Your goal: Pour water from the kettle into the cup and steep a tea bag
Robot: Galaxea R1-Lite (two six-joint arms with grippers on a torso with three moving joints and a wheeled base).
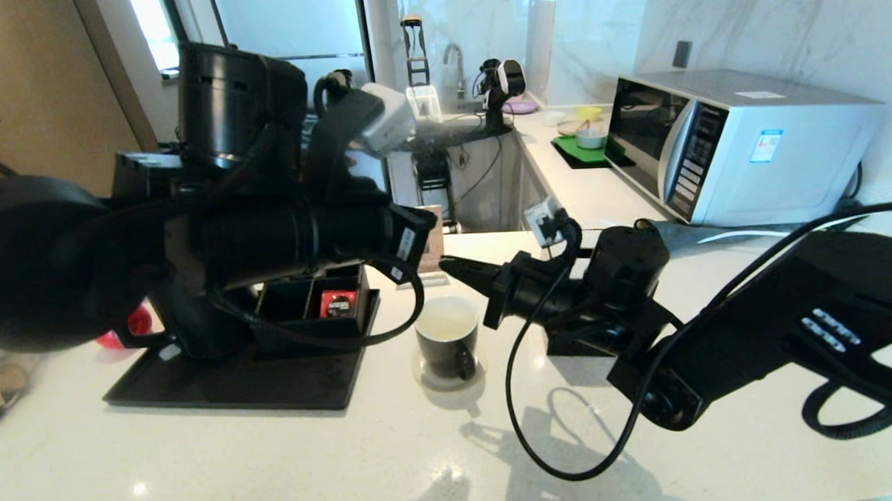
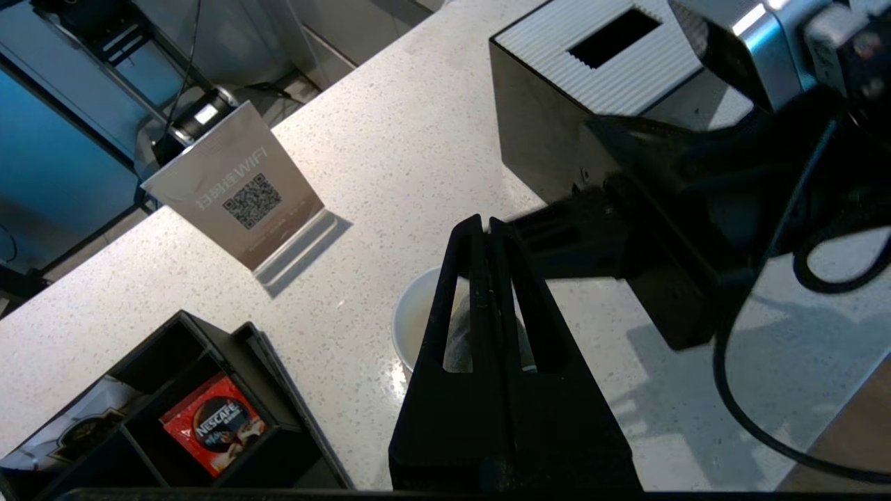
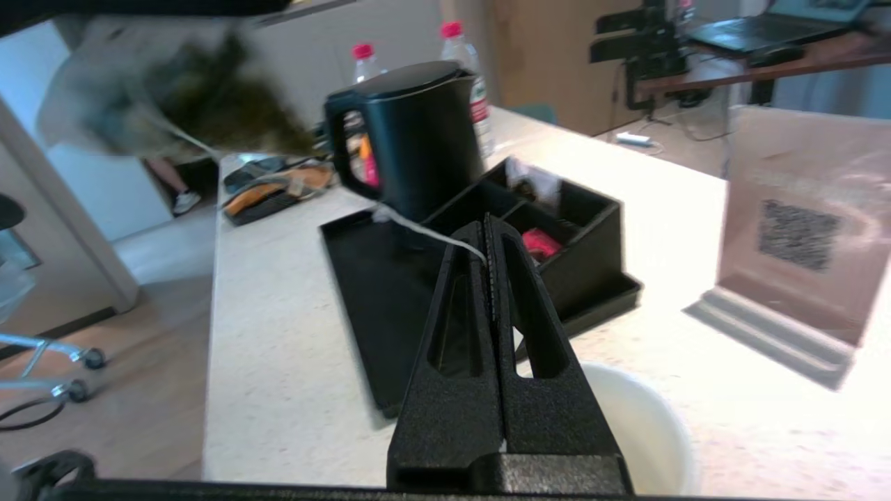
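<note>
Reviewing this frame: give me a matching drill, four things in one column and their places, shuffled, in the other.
Things:
1. kettle
2. cup
3. red Nescafe sachet
4. microwave

Places:
A. in a compartment of the black organiser
B. at the back right of the counter, by the wall
C. on the black tray
D. under the right claw, which pinches a tea bag string

Pairs: 1-C, 2-D, 3-A, 4-B
</note>
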